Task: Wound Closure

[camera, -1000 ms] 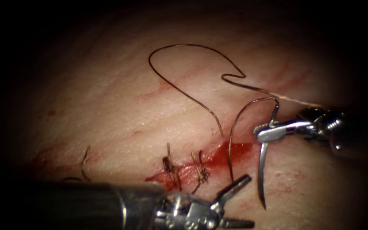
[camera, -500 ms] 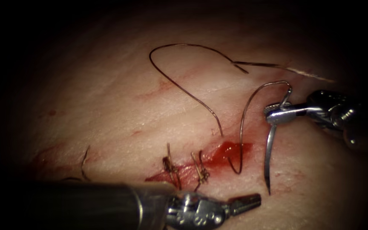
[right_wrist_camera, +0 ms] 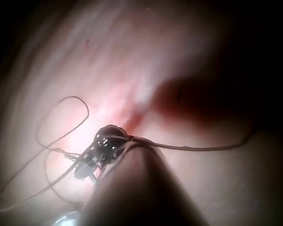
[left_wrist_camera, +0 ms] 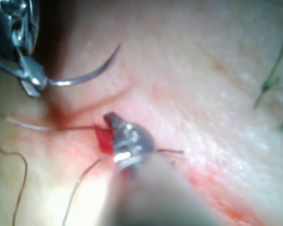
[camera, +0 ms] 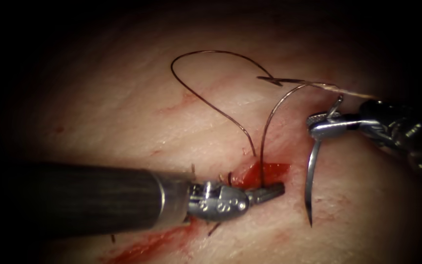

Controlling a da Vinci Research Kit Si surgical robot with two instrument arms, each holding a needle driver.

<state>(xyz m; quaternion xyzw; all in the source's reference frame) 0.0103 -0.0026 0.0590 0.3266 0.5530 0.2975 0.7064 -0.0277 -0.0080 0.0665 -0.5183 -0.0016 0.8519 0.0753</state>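
My right tool (camera: 321,125) is shut on the curved needle (camera: 309,176) close to its thread end. The needle hangs free of the tissue to the right of the cut, point downward. My left tool (camera: 272,190) comes in from the left with its jaws shut. Their tip lies at the right end of the cut (camera: 264,172), right where the thread (camera: 267,132) goes down into it; I cannot tell whether thread is caught. In the left wrist view the left tool (left_wrist_camera: 111,120) touches the red patch, with the needle (left_wrist_camera: 87,77) beyond it in the right tool (left_wrist_camera: 30,79).
A long slack loop of thread (camera: 186,54) lies on the tissue above the cut and runs off to the right. Earlier stitches (camera: 229,177) sit in the cut beside the left tool's wrist. Red fluid (camera: 147,244) streaks the tissue below the shaft.
The left tool's jaws closed, then it moved up from the lower edge to the cut's right end. The right tool carried the needle up and to the right, drawing the thread straighter.
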